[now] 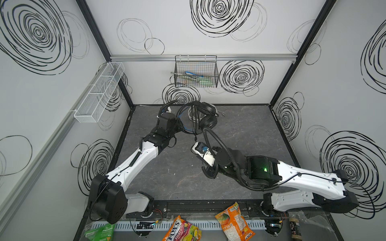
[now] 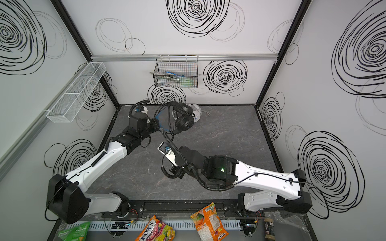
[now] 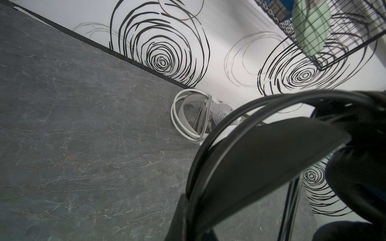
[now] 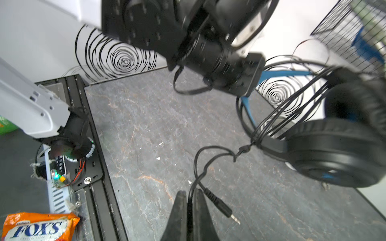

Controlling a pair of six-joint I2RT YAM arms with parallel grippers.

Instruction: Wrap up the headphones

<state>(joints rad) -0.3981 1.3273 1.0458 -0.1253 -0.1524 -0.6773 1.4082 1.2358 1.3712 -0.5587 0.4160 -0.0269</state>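
1. The black headphones (image 1: 207,122) sit in the upper middle of both top views, over the worktop (image 1: 250,133), with cable loops wound across the headband.
2. The left gripper (image 2: 157,123) has its fingers clamped on the blue-lined headband.
3. The right gripper (image 4: 189,195) shows at the bottom of the right wrist view — fingers pinching the black cable (image 4: 200,164) just behind its plug (image 4: 222,207).
4. The white headphones (image 3: 194,116) lie by the back wall, behind the black pair — white cable looped on them.
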